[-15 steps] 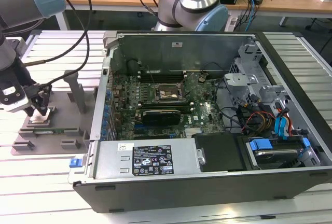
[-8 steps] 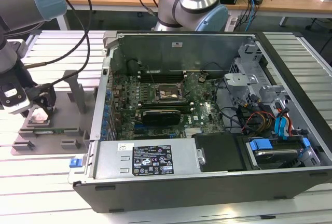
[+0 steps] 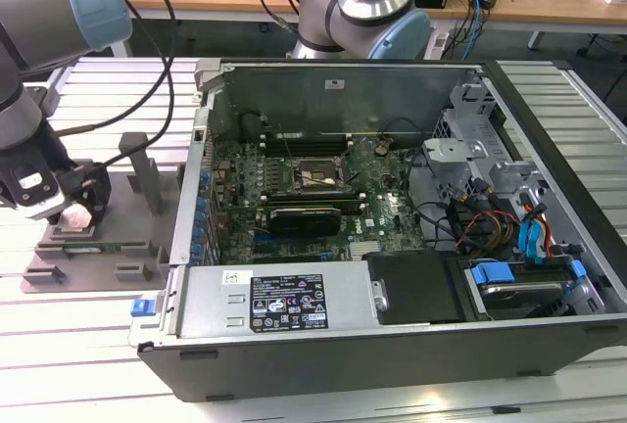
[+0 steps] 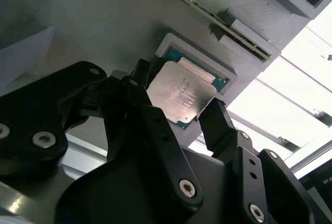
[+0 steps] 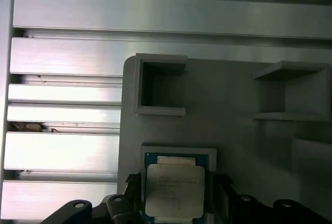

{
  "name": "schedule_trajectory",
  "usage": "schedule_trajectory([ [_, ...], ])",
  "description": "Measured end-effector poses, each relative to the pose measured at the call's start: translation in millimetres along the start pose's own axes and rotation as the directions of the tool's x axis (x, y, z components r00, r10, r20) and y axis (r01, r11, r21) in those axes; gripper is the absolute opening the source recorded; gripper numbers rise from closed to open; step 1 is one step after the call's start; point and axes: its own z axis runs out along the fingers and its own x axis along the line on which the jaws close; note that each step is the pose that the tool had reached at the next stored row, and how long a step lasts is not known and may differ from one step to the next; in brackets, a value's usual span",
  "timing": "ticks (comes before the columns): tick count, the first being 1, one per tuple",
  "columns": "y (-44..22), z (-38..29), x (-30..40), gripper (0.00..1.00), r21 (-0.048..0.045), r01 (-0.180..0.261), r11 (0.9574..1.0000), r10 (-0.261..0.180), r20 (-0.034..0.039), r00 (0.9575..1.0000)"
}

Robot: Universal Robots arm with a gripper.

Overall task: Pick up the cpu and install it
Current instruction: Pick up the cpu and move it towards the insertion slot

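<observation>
I am at the pick-up step. In the exterior view my end effector (image 3: pixel 83 213) is down low on a grey holder (image 3: pixel 132 247). The holder lies on the tabletop (image 3: pixel 88 354), at the exterior view's left of the open computer case (image 3: pixel 294 369).

In both wrist views I see the cpu (image 4: pixel 179 97) (image 5: pixel 174 190). It is a flat silver square with a bit of green at its edge. It sits in a small square pocket (image 5: pixel 179 150) of the holder, and the end effector is right around it. It is not squeezing the chip but is just loose around it. The chip is not lifted and still lies in the pocket.

So I think the picking up is only just under way, and the putting in is not started. The dark square socket (image 3: pixel 312 176) is on the green board inside the case, well apart from the chip.

I think the next move calls for a firm, even hold on two sides of the chip. The pocket rim is close all around, so the chip has to come straight up and stay flat. If it tips, a corner could catch on the rim. The chip is thin and smooth, so I would go slow and gentle. The case wall stands between the holder and the socket, so the chip must go up high to get over it.
</observation>
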Motion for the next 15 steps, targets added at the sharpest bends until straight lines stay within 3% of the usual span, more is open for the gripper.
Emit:
schedule_trajectory([
  [15,0.4,-0.6,2.4,0.66,-0.0004,0.000,1.0000,0.000,0.0000,1.0000],
])
